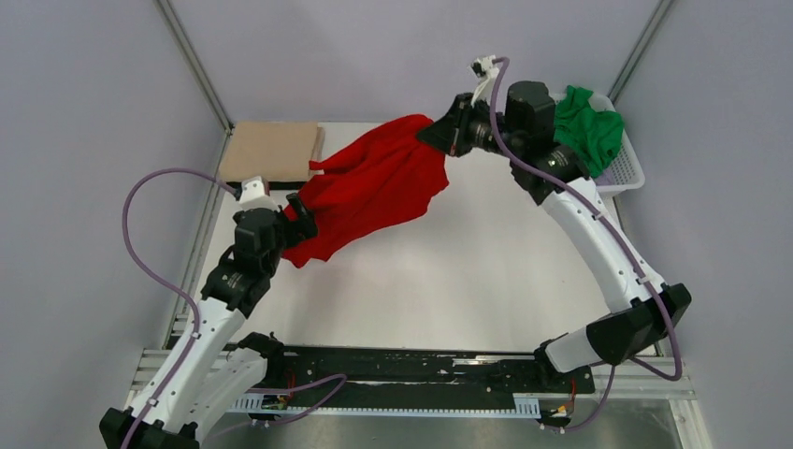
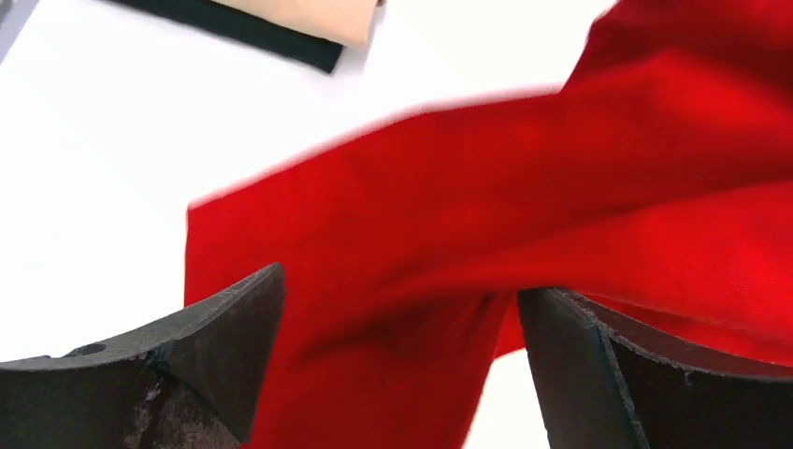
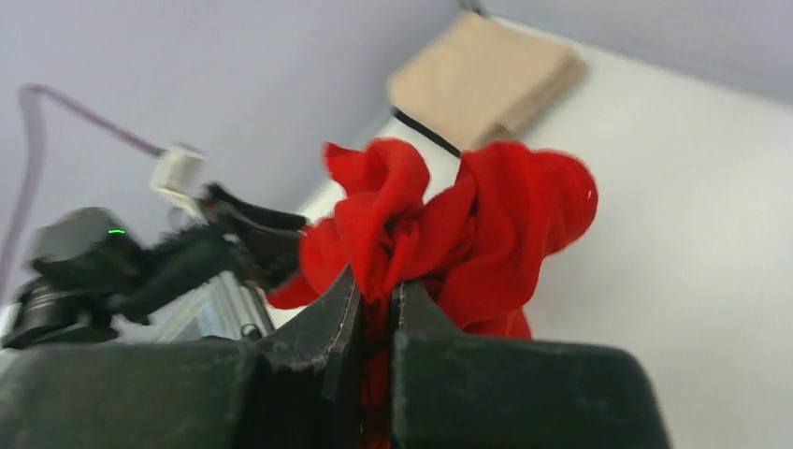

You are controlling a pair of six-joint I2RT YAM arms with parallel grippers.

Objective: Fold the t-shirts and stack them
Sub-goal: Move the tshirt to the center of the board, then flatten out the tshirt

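One grip only: your right claw (image 3: 379,290) is clamped on a bunched edge of the red shirt (image 1: 374,192), which stretches from it to your left claw (image 2: 400,292), jaws wide apart and pinching nothing; pull now and that end likely sags and crumples.

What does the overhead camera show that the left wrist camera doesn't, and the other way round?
Only the top view: the right gripper shut on a bunched end of the red t-shirt, and a green t-shirt heaped in the white basket at the far right. Only the left wrist view: a close look at the left gripper, its jaws wide open with red cloth running between them. Both: the red t-shirt, the folded tan t-shirt and the white table.
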